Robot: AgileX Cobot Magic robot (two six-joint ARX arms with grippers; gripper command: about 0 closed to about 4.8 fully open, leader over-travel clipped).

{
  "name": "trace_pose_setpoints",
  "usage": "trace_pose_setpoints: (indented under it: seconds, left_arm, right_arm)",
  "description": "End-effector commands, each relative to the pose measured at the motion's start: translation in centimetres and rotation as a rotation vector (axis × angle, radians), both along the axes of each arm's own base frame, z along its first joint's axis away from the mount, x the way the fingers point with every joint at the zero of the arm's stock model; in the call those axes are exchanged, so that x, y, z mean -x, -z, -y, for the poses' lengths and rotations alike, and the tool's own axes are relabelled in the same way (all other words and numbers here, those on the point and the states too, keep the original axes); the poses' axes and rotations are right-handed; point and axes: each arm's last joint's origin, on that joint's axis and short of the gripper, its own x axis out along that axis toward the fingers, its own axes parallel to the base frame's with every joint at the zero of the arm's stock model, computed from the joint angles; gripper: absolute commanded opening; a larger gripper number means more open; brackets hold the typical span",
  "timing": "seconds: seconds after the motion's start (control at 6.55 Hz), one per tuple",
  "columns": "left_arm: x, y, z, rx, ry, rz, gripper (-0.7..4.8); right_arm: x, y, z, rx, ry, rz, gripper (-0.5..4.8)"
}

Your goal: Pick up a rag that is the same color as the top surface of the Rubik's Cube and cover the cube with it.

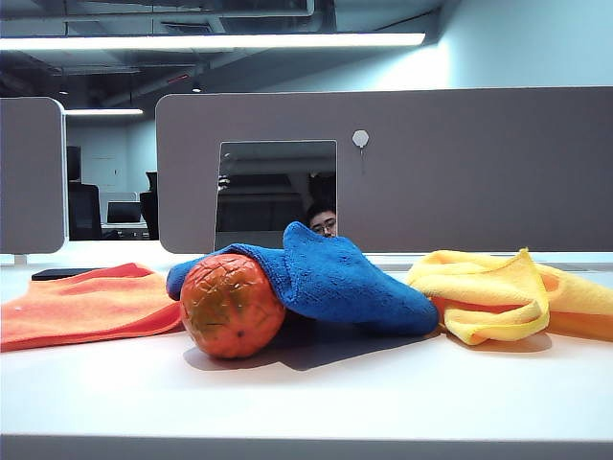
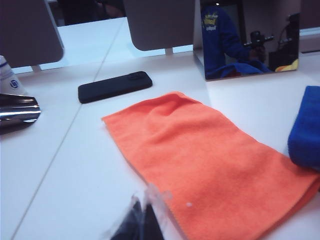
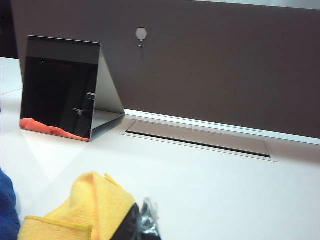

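Observation:
The deep blue fuzzy rag [image 1: 335, 278] lies humped in the middle of the table, one edge resting on the orange textured ball [image 1: 232, 305]. Its edge also shows in the left wrist view [image 2: 306, 130] and the right wrist view [image 3: 6, 210]. The Rubik's Cube is hidden in every view. My left gripper [image 2: 143, 210] is shut and empty, held above the table short of the orange cloth [image 2: 210, 160]. My right gripper [image 3: 145, 217] is shut and empty, held well above the table. Neither gripper shows in the exterior view.
The orange cloth [image 1: 86, 302] lies flat at the left and the yellow cloth [image 1: 498, 292] is bunched at the right. A standing mirror [image 1: 276, 192] leans at the grey partition behind. A black phone [image 2: 115, 86] and a shiny metal object [image 2: 17, 111] lie beyond the orange cloth.

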Motion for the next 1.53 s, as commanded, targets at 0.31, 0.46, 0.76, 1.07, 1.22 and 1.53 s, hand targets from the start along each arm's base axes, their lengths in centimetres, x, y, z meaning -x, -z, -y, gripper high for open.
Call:
trace_pose_setpoints:
  seconds: [0.31, 0.46, 0.76, 1.07, 1.22, 1.53]
  left_arm:
    - [-0.1, -0.3, -0.6, 0.037, -0.104, 0.028, -0.06]
    - [-0.3, -0.3, -1.5, 0.088, -0.128, 0.03, -0.06]
    - [-0.2, -0.7, -3.8, 0.186, -0.122, 0.068, -0.06]
    - [-0.3, -0.6, -2.4, 0.17, -0.01, 0.042, -0.06]
    - [-0.4, -0.6, -2.2, 0.162, -0.004, 0.044, -0.06]
    - [-0.3, -0.6, -2.1, 0.175, 0.022, 0.038, -0.06]
  right_arm:
    - [0.0, -0.1, -0.1, 0.009, -0.025, 0.01, -0.05]
    - [0.0, -0.1, -0.1, 0.009, -0.026, 0.01, -0.05]
    - [0.0, 0.0, -0.1, 0.01, -0.033, 0.007, -0.05]
    - [0.0, 0.0, -0.1, 0.01, -0.033, 0.006, -0.05]
    - [0.0, 0.0, -0.1, 0.01, -0.033, 0.007, -0.05]
    - [0.0, 0.0, -0.1, 0.01, -0.034, 0.007, -0.05]
